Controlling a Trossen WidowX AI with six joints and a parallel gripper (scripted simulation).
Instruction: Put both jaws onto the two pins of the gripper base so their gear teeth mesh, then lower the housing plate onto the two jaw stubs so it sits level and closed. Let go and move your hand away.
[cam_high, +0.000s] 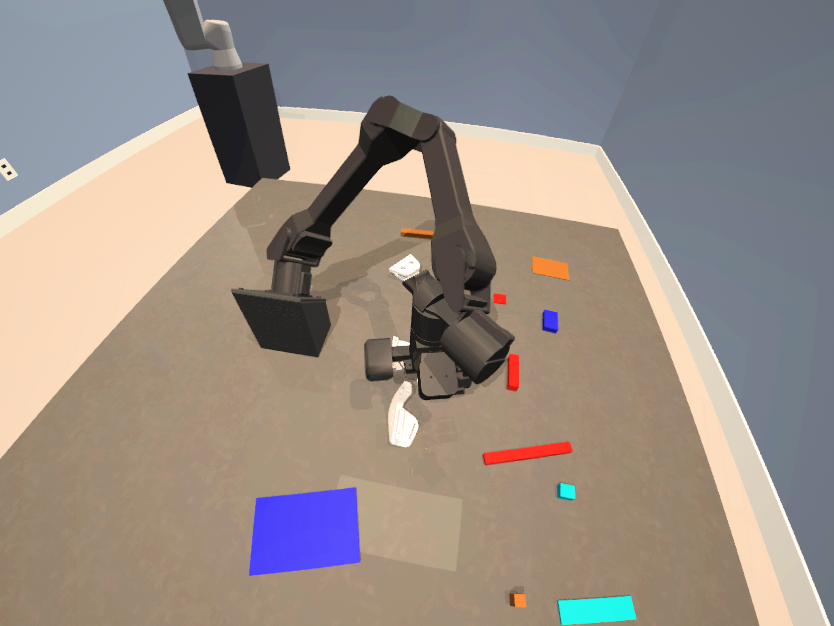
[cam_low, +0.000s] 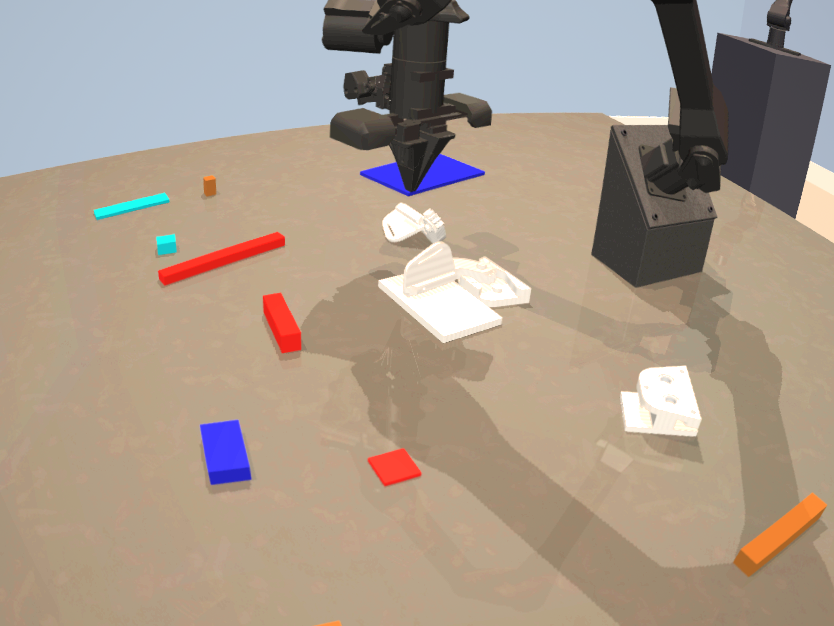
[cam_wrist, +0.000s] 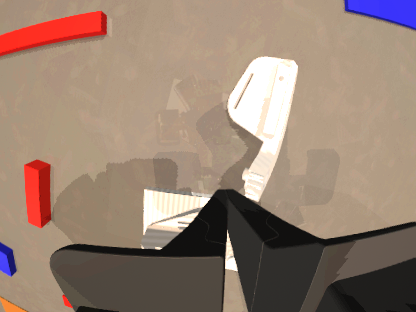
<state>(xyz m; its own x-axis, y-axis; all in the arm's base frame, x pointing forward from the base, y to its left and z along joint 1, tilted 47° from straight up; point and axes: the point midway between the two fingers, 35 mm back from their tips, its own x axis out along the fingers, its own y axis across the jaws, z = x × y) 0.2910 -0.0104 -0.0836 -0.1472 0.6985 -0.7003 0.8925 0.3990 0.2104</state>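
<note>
My gripper (cam_low: 412, 190) (cam_wrist: 226, 192) is shut and empty, pointing down above the parts; its tips are hidden in the top view. A loose white jaw (cam_high: 402, 421) (cam_low: 402, 225) (cam_wrist: 267, 100) lies with its gear teeth towards the base. The white gripper base (cam_low: 517, 294) shows raised pins inside its walls. Another jaw (cam_low: 431, 270) stands like a fin over a flat white plate (cam_low: 458, 318) joined to or touching the base. Its arm curves towards the base; whether it sits on a pin is unclear. The white housing plate (cam_high: 406, 266) (cam_low: 666, 394), with two round holes, is apart.
The arm's dark base block (cam_high: 289, 326) (cam_low: 646, 242) stands beside the parts. Red bars (cam_high: 527, 452) (cam_high: 513, 371) (cam_low: 281, 323), a blue block (cam_high: 550, 320) (cam_low: 225, 451), a red square (cam_low: 394, 466) and an orange bar (cam_low: 780, 533) lie around. A blue sheet (cam_high: 306, 530) is farther off.
</note>
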